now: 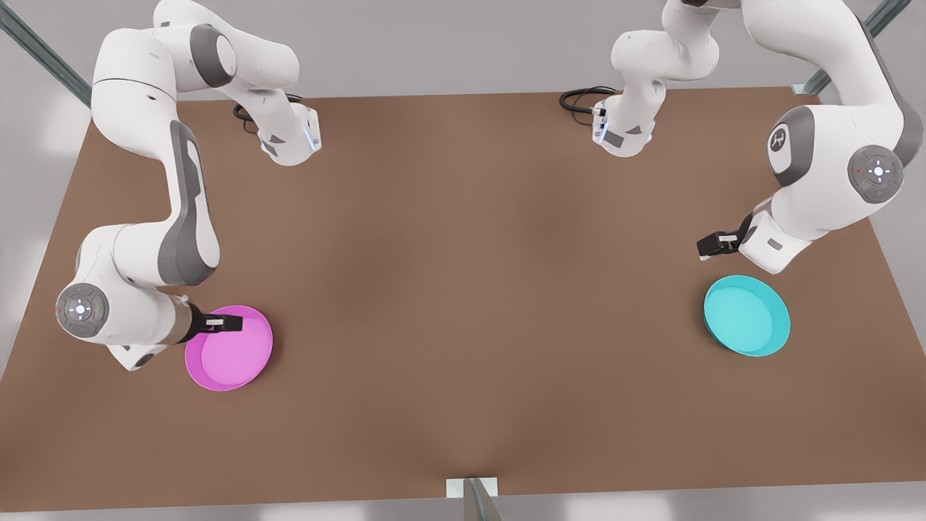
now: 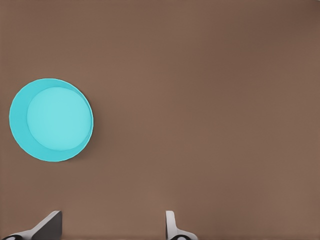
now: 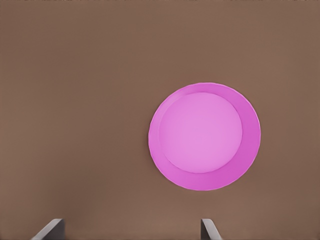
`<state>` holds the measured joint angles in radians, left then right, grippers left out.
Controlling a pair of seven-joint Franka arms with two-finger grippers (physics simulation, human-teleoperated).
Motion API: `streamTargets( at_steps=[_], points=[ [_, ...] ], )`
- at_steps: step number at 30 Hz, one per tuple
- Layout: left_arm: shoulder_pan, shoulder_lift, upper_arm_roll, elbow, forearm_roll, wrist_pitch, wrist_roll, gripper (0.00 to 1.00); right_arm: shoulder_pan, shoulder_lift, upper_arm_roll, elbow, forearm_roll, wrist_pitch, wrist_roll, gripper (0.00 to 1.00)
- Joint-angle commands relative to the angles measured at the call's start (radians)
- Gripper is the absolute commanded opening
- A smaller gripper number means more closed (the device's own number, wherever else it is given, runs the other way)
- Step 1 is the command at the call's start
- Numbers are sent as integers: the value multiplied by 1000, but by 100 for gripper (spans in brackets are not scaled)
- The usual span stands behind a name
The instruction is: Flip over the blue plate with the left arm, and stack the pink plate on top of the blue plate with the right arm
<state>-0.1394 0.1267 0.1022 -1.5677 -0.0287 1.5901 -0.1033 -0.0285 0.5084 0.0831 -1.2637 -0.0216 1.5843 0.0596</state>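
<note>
Blue plate: it is being seen lying rim-up and flat on the brown table, towards the front view's right; in the left wrist view the blue plate is being shown whole, with its hollow facing the camera and bare table all round it.

Pink plate: it is being seen lying rim-up and flat on the table towards the front view's left, well apart from the blue plate; in the right wrist view the pink plate is being shown whole, hollow upward.

Left tool: it is being held above the table near the blue plate, off the plate's far edge in the front view and not touching it. Its two fingertips are being shown spread well apart in the left wrist view, with nothing between them, so the tool is being kept released.

Right tool: it is being held over the far rim of the pink plate in the front view; whether it is touching the rim cannot be told. Its fingertips are being shown wide apart in the right wrist view, with only table between them, so it too is released.
</note>
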Motion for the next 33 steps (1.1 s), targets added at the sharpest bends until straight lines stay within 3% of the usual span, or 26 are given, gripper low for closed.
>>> streamTargets(
  at_steps=[1, 3, 8, 17, 22, 26, 31, 33],
  points=[
    [0, 1, 1, 0, 0, 1, 1, 100, -8, -1, 0, -3, 2, -3, -3, 100],
    [35, 28, 1, 0, -2, 1, 77, 100, -8, -2, 0, 3, -4, -6, -4, 100],
    [400, 269, -2, 15, -184, 96, 612, 100, -10, -2, 0, -2, -8, -15, -1, 100],
    [770, 542, -96, 15, -327, 335, 771, 100, -19, 1, 3, -10, -6, -30, 0, 100],
    [794, 611, -110, 14, -398, 410, 846, 100, -18, -2, 4, -16, -15, -35, 3, 100],
    [779, 628, -118, 14, -408, 462, 827, 78, -24, -4, 4, -17, -18, -36, 5, 100],
    [765, 660, -118, 15, -442, 470, 807, 67, -16, -13, 4, -97, -61, -20, 8, 100],
    [765, 663, -118, 15, -442, 470, 807, 65, -24, -154, 41, -233, -58, -13, 9, 100]
  ],
)
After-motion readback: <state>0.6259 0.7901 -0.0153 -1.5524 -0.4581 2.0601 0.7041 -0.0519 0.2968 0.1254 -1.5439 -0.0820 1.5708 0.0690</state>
